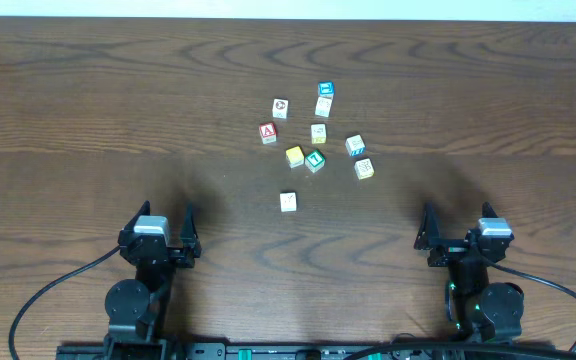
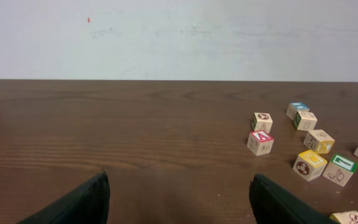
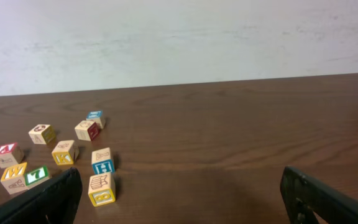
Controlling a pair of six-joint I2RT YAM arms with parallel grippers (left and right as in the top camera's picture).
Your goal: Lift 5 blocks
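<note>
Overhead, the blocks point(image 1: 315, 160) lie scattered at mid-desk point(image 1: 88, 100), none lifted. The left gripper point(image 1: 168, 214) and right gripper point(image 1: 456, 216) rest released and empty near the front edge, well apart from them. All five lifts remain.

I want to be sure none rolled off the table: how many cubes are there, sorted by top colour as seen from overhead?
Red-topped cube: 1
Green-topped cube: 1
Bright blue-topped cube: 1
Yellow-topped cube: 1
Blue-marked white cube: 1
Pale cream cubes: 5
Total: 10
</note>
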